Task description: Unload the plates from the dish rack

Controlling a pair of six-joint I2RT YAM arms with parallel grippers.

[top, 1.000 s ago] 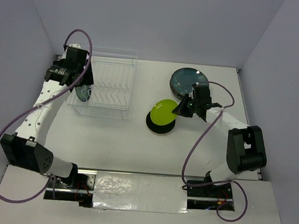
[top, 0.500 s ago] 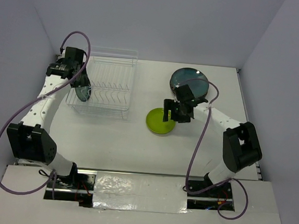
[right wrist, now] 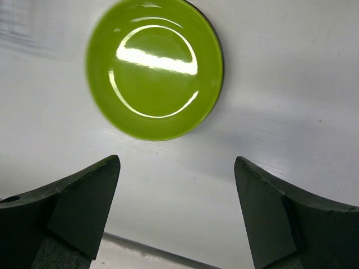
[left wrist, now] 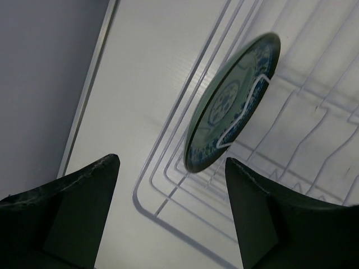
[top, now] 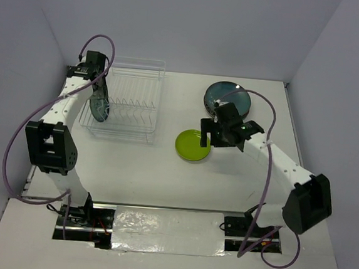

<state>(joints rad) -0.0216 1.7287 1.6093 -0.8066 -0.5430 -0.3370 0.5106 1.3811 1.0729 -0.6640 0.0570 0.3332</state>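
White table (top: 163, 177) spans the frame's middle. At upper left sits a clear wire dish rack (top: 152, 104), with a small blue-patterned plate (left wrist: 233, 103) standing on edge at its left end. At upper right lies a large dark teal plate (top: 228, 96), and a round lime-green plate (right wrist: 154, 67) lies flat at centre. The left pincer (left wrist: 171, 168) hangs apart and empty near the racked plate. The right pincer (right wrist: 176, 165) is spread and empty over the green one.

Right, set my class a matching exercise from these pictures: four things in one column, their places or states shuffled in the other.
1 green plate
2 blue-patterned plate
3 dark teal plate
4 right gripper

a open, holding nothing
b flat near the table's far edge
c upright in the dish rack
d flat near the table's middle

Pairs: 1-d, 2-c, 3-b, 4-a.
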